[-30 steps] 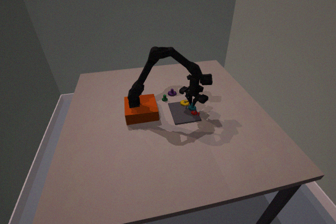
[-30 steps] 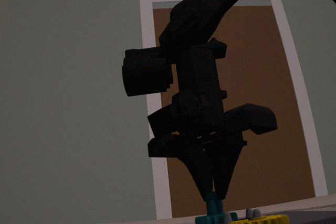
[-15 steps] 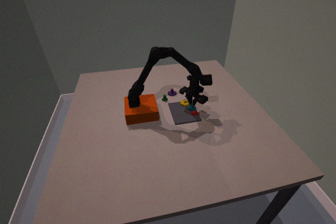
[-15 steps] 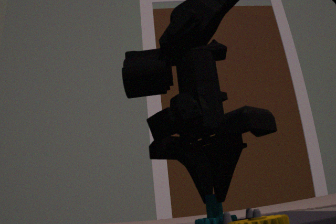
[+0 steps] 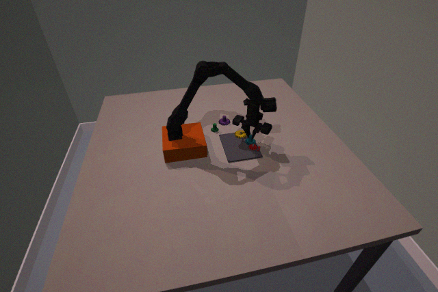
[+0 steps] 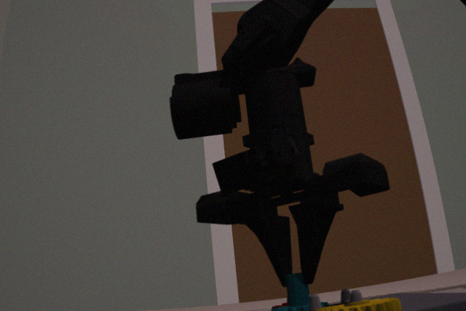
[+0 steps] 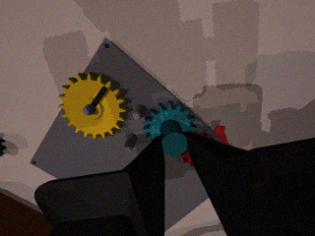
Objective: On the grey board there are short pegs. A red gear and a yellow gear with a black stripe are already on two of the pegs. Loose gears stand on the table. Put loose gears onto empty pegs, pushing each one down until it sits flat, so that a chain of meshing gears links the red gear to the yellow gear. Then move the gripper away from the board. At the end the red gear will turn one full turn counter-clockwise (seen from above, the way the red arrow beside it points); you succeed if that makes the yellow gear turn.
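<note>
The teal gear point(image 5: 250, 140) point(image 6: 297, 293) point(image 7: 167, 116) is low over the grey board point(image 5: 235, 150) point(image 7: 59, 145), beside the red gear point(image 5: 252, 147) point(image 7: 186, 157). My gripper point(image 5: 251, 136) point(image 6: 297, 281) point(image 7: 172, 139) is shut on its upright knob. Whether it sits fully flat is hidden. The yellow gear point(image 5: 239, 135) point(image 6: 362, 305) point(image 7: 76, 108) with a black stripe is on the board. Bare pegs show between teal and yellow, one peg point(image 7: 137, 114) near the yellow teeth. A green gear point(image 5: 214, 128) point(image 7: 2, 147) and a purple gear point(image 5: 224, 121) stand on the table.
The orange block point(image 5: 183, 143) under the arm's base is left of the board in the top view. The red arrow point(image 7: 220, 133) lies beside the red gear. The loose green and purple gears stand behind the board's left side.
</note>
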Controlling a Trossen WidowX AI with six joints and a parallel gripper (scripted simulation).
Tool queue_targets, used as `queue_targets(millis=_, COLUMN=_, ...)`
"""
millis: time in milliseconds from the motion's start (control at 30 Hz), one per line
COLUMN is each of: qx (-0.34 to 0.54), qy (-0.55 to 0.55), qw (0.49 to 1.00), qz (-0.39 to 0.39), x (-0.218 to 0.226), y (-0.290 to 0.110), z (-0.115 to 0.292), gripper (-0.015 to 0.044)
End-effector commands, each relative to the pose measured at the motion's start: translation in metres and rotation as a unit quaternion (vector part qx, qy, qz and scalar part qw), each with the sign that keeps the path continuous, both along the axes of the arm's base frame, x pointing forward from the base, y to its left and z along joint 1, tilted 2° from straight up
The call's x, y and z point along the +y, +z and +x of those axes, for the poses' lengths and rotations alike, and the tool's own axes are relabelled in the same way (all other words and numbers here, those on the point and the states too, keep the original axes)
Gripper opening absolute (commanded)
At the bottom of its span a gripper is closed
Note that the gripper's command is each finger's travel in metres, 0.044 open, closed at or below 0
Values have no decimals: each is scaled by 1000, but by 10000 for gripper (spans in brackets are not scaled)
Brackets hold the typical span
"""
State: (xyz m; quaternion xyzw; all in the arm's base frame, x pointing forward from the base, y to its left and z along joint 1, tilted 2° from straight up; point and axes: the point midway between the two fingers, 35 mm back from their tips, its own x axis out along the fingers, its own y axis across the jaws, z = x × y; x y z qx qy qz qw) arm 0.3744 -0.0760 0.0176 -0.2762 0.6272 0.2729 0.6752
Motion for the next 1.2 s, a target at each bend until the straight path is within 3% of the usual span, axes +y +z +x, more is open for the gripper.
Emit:
queue_targets(millis=0, qx=0, qy=-11, qw=1000, qz=1, x=0, y=1, z=0, gripper=131)
queue_targets(millis=500, qx=1, qy=-76, qw=997, qz=5, x=0, y=49, z=-2, gripper=140)
queue_targets(millis=567, qx=2, qy=-90, qw=996, qz=6, x=9, y=43, z=-6, gripper=193)
queue_targets(millis=867, qx=13, qy=-353, qw=935, qz=26, x=111, y=45, z=-72, gripper=429)
queue_targets(millis=1167, qx=20, qy=-501, qw=865, qz=36, x=153, y=38, z=-127, gripper=440)
